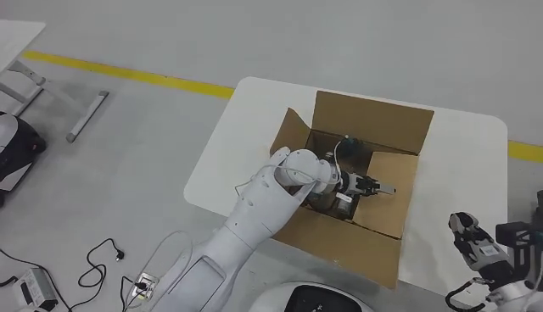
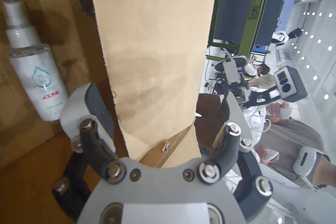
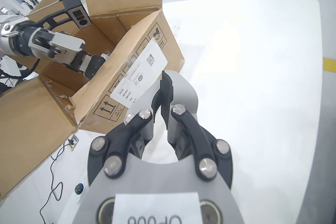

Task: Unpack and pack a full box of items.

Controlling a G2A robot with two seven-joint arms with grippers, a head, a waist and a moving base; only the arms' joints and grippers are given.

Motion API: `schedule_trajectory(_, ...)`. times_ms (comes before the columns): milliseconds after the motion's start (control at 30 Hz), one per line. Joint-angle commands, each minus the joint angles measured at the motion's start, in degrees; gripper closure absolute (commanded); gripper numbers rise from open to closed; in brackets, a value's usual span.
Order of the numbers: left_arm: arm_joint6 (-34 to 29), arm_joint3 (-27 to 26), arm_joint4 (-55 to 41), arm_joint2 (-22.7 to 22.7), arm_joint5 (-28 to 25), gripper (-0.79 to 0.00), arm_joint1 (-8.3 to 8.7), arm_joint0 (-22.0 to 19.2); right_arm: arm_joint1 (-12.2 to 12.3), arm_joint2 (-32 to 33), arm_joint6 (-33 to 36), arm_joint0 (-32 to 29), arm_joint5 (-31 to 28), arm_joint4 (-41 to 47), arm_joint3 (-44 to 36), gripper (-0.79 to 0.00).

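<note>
Box (image 1: 370, 119) sits open mid-counter (image 1: 246, 134) with flaps splayed, so top access is mostly free. L end effector (image 2: 157, 101) is at the box's right-side rim, jaws apart, w/ a light cardboard flap (image 2: 155, 25) running between them. One finger (image 2: 90, 101) is inside the box, the other finger (image 2: 231, 117) outside. It isn't clamped afaict, there's a gap on both sides of the flap.

My read: it straddles the flap to pinch it and fold it outward, since that panel looks to lean over the opening and would block reach-in.

Spray bottle (image 2: 32, 67) is inside the box against a wall, just beside the inner finger. Can't tell if it's upright or lying from this angle. So unpack has at least that item to go. Other contents are hidden by arm + flap, so can't tell how full the box is.

R end effector (image 3: 163, 95) hangs over bare counter on the box's right side, near the labelled wall (image 3: 139, 72) but not touching, jaws together and empty. It's prob out there to avoid clashing w/ the L arm in the opening, and that counter area suits set-down.

Risks:
- Closing near the perforated flap edge may tear the cardboard or let it slip.
- Inner finger could nudge the bottle.

Next needs: a firm pinch on the flap, swing it out, then go for the bottle body.
</note>
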Motion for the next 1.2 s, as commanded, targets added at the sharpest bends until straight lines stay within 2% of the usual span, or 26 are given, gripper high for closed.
schedule_trajectory(0, -0.36, 1.02, -2.74, -0.19, -0.13, -0.785, -0.07, -0.31, -0.15, -1.32, 0.09, 1.02, 0.18, -0.16, 1.52, 0.000)
schedule_trajectory(333, -2.08, 3.32, -10.79, -0.18, -1.33, -0.785, -0.14, -2.13, -1.49, -11.04, -0.82, 8.28, 0.10, -3.62, 7.71, 0.000)
schedule_trajectory(633, -4.50, -0.60, -16.50, -0.32, -1.73, -0.785, 0.20, -2.10, -1.95, -13.53, -1.20, 10.54, -0.74, -4.53, 8.57, 0.000)
schedule_trajectory(767, -4.32, -3.60, -17.16, 0.25, -2.79, -0.785, 0.33, -2.29, -1.75, -11.70, -1.77, 9.16, -0.04, -3.87, 7.00, 0.000)
schedule_trajectory(900, -3.56, -6.26, -16.81, 2.55, -3.82, -0.785, 0.13, -2.61, -1.39, -7.59, -1.72, 5.87, 4.02, -2.47, 3.90, 0.000)
schedule_trajectory(1067, -2.13, -5.68, -16.82, 7.20, -4.33, -0.785, -0.79, -4.79, -0.94, -0.52, -2.62, -0.17, 9.20, -0.06, -2.72, 0.000)
schedule_trajectory(1167, -0.01, -3.46, -16.92, 10.21, -6.00, -0.785, -1.63, -6.24, -0.79, 4.28, -3.44, -3.90, 12.20, 1.81, -6.28, 0.000)
